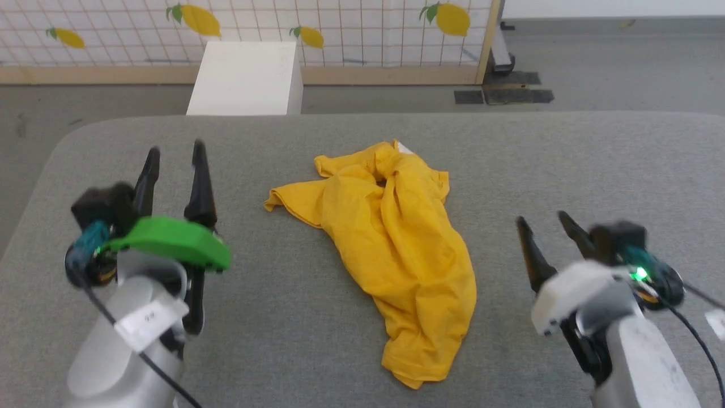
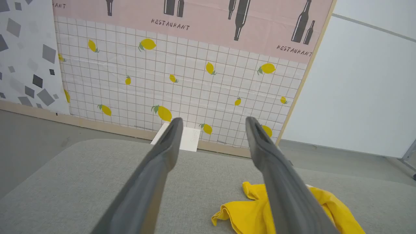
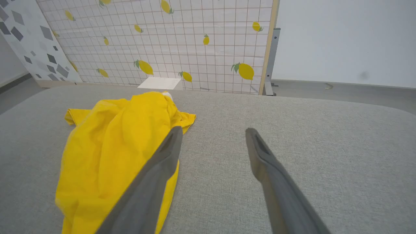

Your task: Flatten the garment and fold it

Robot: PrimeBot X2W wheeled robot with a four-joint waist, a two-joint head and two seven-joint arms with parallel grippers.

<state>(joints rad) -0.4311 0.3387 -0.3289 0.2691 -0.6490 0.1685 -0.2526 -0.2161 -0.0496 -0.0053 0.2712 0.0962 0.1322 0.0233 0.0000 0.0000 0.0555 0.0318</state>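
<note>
Bright yellow garment (image 1: pixel 396 243), crumpled in a long heap, centre frame on the grey bench (image 1: pixel 595 164), lying apart from left end effector (image 1: pixel 175 148) at lower left and right end effector (image 1: pixel 541 218) at lower right, both spread wide, holding nothing

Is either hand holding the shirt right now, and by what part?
Nothing is held: left hand and right hand are both open, apart from the crumpled garment.

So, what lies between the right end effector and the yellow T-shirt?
Nothing: the stretch is bare grey table surface. The head view shows the open right end effector apart from the T-shirt, not touching it.
</note>
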